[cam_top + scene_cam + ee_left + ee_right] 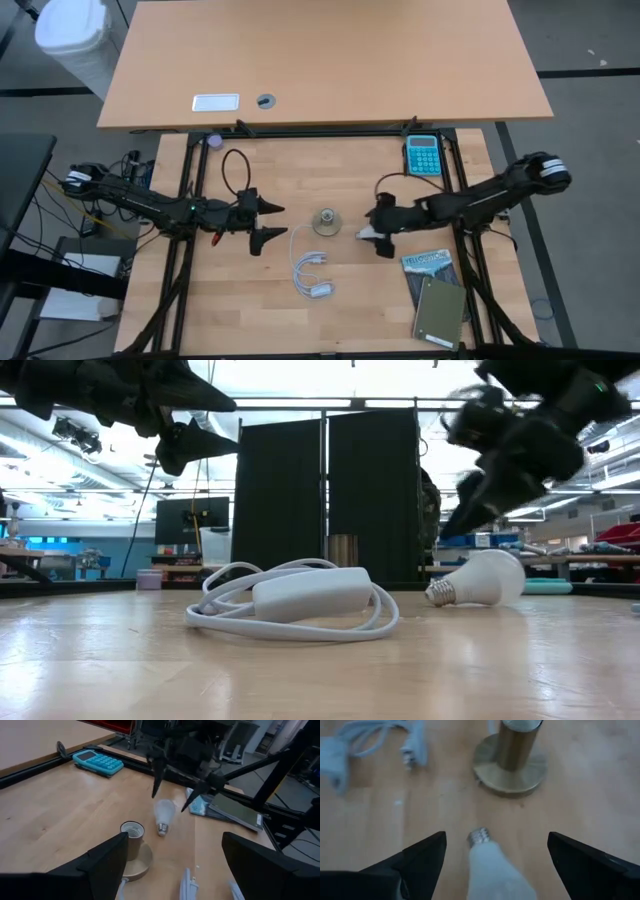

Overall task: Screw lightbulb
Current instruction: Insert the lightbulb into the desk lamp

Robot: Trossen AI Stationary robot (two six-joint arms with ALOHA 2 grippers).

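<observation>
The right gripper hangs spread wide over the lightbulb, one finger on either side, holding nothing. The lightbulb lies on its side on the table (screw base towards the socket), just beside the brass socket, at its 3 o'clock in the high view. The white cord lies coiled at the socket's 6 o'clock. The left gripper waits at the socket's 9 o'clock, wide and empty.

Wooden table: lightbulb, socket, cord, calculator, booklets.
</observation>
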